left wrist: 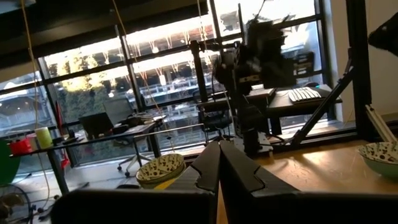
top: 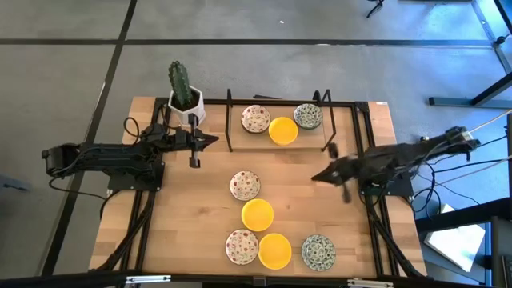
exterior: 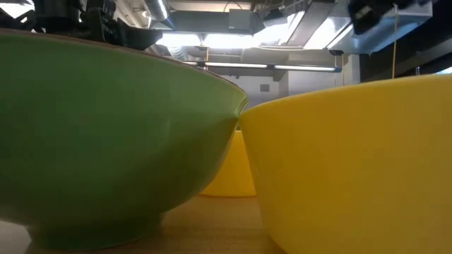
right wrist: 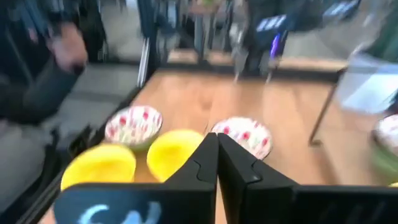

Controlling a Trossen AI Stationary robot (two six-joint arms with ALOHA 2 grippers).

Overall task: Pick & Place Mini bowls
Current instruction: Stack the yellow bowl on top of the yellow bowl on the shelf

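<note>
Right gripper (top: 320, 177) clenched, empty, right of centre floral bowl (top: 245, 186); open before descent (left gripper (top: 210, 141) clenched too, idle).

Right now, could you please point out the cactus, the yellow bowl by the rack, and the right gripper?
cactus (top: 179, 82), high view, middle of the green stem.
yellow bowl (top: 282, 130), high view, centre of its inside.
right gripper (top: 317, 178), high view, tip of its closed fingers.

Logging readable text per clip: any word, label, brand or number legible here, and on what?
None readable.
Right gripper: pale marks on its body, too blurred to read.
Mini bowls, cactus pot, table: no lettering visible.
</note>
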